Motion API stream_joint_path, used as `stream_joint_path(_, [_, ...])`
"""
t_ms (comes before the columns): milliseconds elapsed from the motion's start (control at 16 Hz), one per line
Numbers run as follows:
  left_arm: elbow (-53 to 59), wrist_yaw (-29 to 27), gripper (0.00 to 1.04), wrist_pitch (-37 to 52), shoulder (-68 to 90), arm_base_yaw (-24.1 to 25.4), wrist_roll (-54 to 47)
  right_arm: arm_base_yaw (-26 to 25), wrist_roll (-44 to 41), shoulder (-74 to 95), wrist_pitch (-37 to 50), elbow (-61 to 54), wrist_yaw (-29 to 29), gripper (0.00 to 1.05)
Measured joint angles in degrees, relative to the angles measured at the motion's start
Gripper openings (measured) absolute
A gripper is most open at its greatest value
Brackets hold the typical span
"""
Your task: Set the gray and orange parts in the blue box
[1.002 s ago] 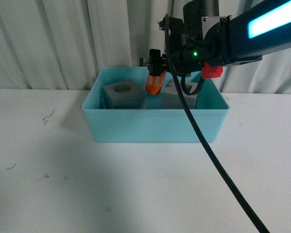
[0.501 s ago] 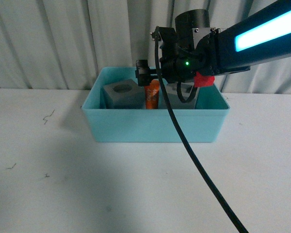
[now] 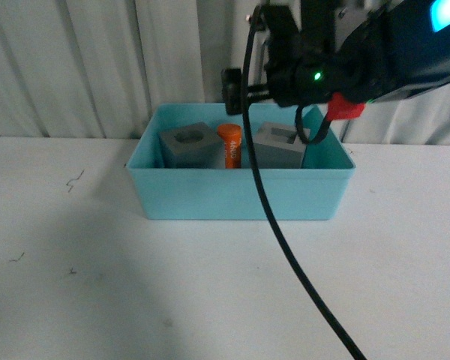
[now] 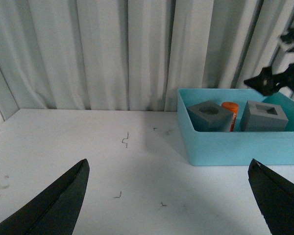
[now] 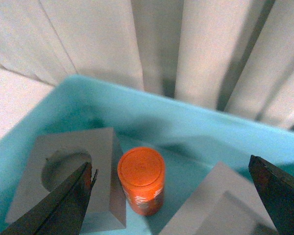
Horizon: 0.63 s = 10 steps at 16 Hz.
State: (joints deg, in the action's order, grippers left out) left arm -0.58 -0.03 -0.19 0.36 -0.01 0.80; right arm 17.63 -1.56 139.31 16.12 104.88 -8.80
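Right gripper (image 5: 169, 196) hangs above the light blue-turquoise plastic tub (image 3: 240, 196), fingers (image 5: 63, 205) spread wide, holding nothing. Small orange cylinder with white digits (image 3: 230, 145) stands upright in the tub, long axis vertical, flat end up. It sits between two matte gray cubes: round-recess cube (image 3: 189, 145) just beside it, square-recess cube (image 3: 278, 145) on the other side, recesses up. Left gripper (image 4: 169, 196) also wide open, empty, well apart over the white table (image 3: 135, 285).

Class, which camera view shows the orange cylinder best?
The right wrist view: the orange cylinder fills the centre, seen from above between the two gray cubes. The front view shows only its upper part above the blue box wall; the left wrist view shows it small and distant.
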Motion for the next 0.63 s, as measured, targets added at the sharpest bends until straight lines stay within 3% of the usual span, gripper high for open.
stream_joint_path(188, [0.0,0.02,0.98,-0.02,0.0,0.0,0.0,-0.46,-3.61,-11.13,6.38,-11.56,0.72,0.98])
stream_joint_path(376, [0.0,0.0,0.98,-0.02,0.0,0.0,0.0,-1.53,-6.56,-39.98,16.04,-42.86,10.29,0.98])
stream_joint_path(501, [0.0,0.0,0.98,-0.02,0.0,0.0,0.0,0.24,-1.73,-57.7,11.72,-65.83,20.48,0.98])
stream_joint_path(626, [0.0,0.0,0.98,0.0,0.0,0.0,0.0,3.32,5.05,-70.75,8.09,-82.14,23.85,0.98])
